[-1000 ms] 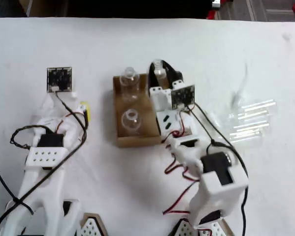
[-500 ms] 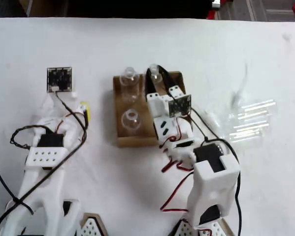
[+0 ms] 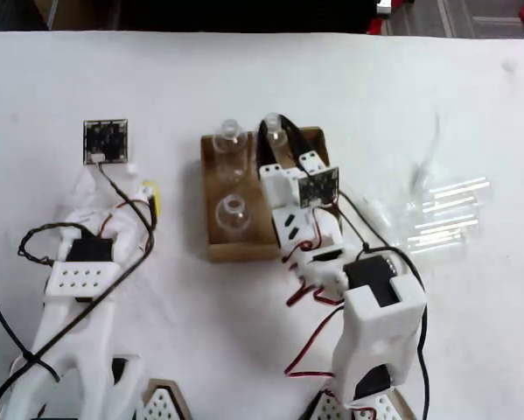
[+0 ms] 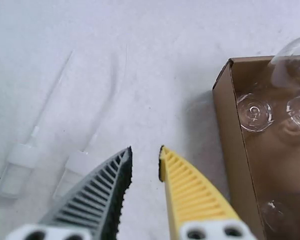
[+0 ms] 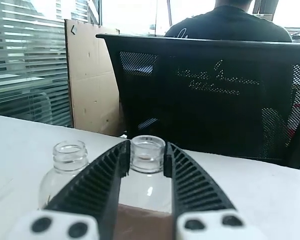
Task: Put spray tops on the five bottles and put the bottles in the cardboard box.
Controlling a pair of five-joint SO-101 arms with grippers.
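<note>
My right gripper [image 5: 146, 150] is shut on the neck of a clear, topless bottle [image 5: 147, 156], held upright over the right side of the cardboard box [image 3: 244, 252]. A second open bottle [image 5: 69, 156] stands in the box beside it, and another [image 3: 234, 215] stands nearer the front. My left gripper [image 4: 144, 152] hovers low over the table left of the box [image 4: 229, 120], open a little with nothing between its grey and yellow fingers. Two white spray tops [image 4: 20, 159] [image 4: 78, 164] with long thin tubes lie on the table just ahead of it.
Several clear tubes and plastic pieces [image 3: 441, 219] lie on the white table right of the box. The left arm's camera board [image 3: 105, 140] sits left of the box. A black mesh chair [image 5: 205, 95] stands beyond the table's far edge.
The right arm has shifted slightly left with the bottle, still over the right part of the box. The left arm has stayed put.
</note>
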